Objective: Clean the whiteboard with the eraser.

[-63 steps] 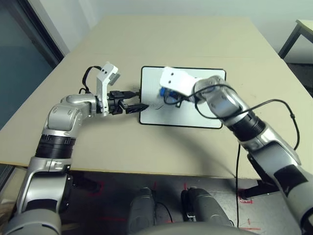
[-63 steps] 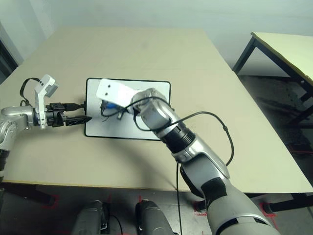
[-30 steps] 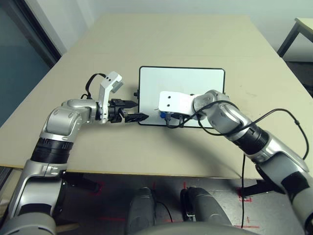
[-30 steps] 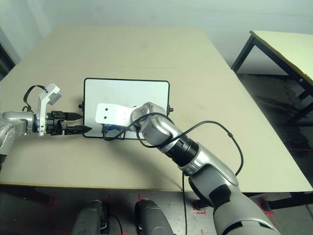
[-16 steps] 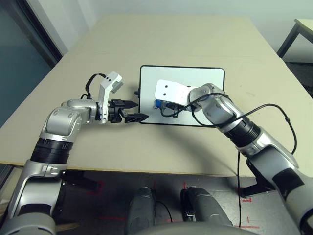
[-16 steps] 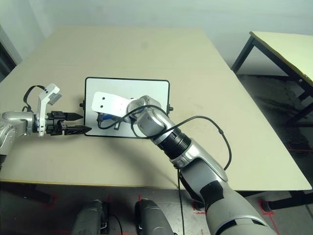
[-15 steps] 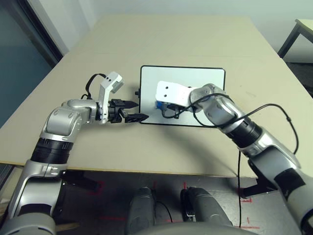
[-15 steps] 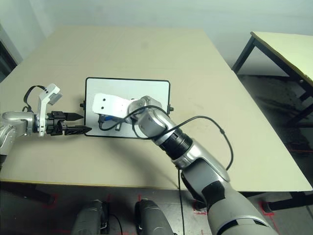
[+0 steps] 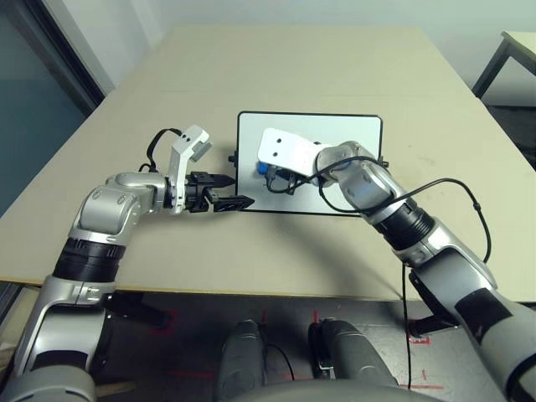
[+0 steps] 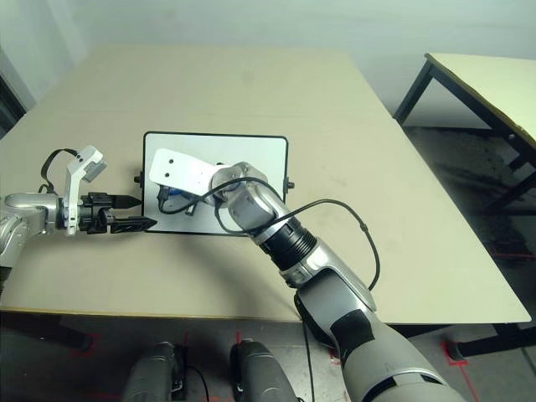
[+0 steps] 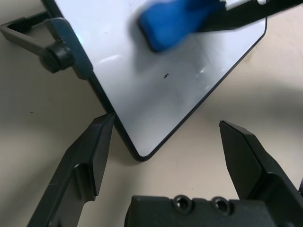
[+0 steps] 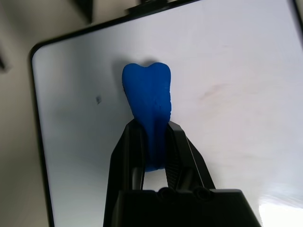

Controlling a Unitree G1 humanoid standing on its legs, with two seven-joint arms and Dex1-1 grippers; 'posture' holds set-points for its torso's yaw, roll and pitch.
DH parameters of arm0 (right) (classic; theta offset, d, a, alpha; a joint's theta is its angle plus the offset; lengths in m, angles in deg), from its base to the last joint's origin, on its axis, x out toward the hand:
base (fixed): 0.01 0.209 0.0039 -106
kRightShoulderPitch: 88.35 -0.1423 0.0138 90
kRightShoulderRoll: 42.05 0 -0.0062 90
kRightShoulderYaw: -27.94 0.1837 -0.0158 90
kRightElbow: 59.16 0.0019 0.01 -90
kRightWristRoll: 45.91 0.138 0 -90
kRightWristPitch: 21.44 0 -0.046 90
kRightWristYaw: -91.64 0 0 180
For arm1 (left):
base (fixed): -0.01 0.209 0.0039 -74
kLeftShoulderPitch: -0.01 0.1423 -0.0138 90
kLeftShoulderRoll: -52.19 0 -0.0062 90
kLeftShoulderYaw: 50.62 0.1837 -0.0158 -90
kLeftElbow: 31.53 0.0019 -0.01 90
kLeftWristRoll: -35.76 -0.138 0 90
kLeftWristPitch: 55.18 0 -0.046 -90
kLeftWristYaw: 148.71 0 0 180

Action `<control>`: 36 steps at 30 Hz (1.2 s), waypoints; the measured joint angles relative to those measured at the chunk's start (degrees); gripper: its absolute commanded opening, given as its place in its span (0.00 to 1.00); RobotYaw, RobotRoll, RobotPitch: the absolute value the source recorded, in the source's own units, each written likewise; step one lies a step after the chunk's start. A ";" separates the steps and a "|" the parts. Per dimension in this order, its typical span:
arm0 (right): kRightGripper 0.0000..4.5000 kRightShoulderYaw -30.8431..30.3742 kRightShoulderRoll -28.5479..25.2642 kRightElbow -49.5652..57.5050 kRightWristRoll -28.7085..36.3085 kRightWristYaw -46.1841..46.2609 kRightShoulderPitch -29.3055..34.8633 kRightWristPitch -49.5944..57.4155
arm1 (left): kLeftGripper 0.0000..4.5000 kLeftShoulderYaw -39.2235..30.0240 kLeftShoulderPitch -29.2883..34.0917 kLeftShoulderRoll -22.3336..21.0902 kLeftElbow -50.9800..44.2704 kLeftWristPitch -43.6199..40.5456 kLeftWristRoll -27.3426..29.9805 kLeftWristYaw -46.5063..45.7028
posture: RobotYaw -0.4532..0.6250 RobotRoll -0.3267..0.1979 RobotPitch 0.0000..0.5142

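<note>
**One speck left near the board's left edge**

One small dark mark [image 12: 98, 100] shows on the whiteboard [image 9: 335, 134], a short way from the eraser [image 12: 147, 106] and close to the board's left frame; a faint pinkish smear [image 12: 215, 90] lies on the other side of the block. The rest of the white surface that can be seen looks clean, so the wiping seems well along, with touch-up work remaining.

The right gripper [image 12: 152, 135] is clenched on the eraser, its two black fingers pinching the block near its lower half so that the rounded blue tip sticks out over the left part of the board. The left gripper [image 11: 165, 142] is spread wide at the board's near-left corner; one finger [image 11: 87, 158] sits at the black frame, though whether it truly touches is hard to tell. It looks placed to steady the board.

The next move probably calls for a short sideways pass of the eraser across the speck, pressed flat, then a return over the smear.

The board is a smooth, glossy white rectangle with a thin black frame, rounded corners and a small black side tab [image 11: 59, 54]. The eraser is a bright blue oblong that appears soft, squeezed in where the fingers grip it and notched at the tip. The table [image 9: 293, 67] is matt beige.
</note>
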 measured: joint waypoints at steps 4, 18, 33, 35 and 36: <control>0.13 -4.73 -4.70 6.88 -0.12 -6.09 3.09 4.35 | 1.00 -0.04 0.37 -0.05 -0.01 0.00 0.06 -0.09 | 0.37 0.62 0.21; 0.13 1.25 3.05 -2.03 0.05 1.77 0.09 -0.07 | 1.00 -0.09 0.54 -0.03 -0.05 0.03 0.27 -0.20 | 0.37 0.62 0.22; 0.13 1.28 0.31 3.79 2.05 -4.49 2.07 7.96 | 1.00 -0.73 0.35 0.73 -0.08 0.56 0.63 -1.89 | 0.37 0.62 0.19; 0.13 10.28 3.57 -0.41 5.55 -0.42 -2.01 7.98 | 1.00 -2.77 -0.24 2.89 0.28 2.84 0.71 -3.81 | 0.37 0.62 0.17; 0.13 15.54 4.63 -2.07 7.13 2.34 -5.42 7.41 | 1.00 -3.90 -1.01 4.42 0.62 4.57 0.73 -5.29 | 0.37 0.62 0.17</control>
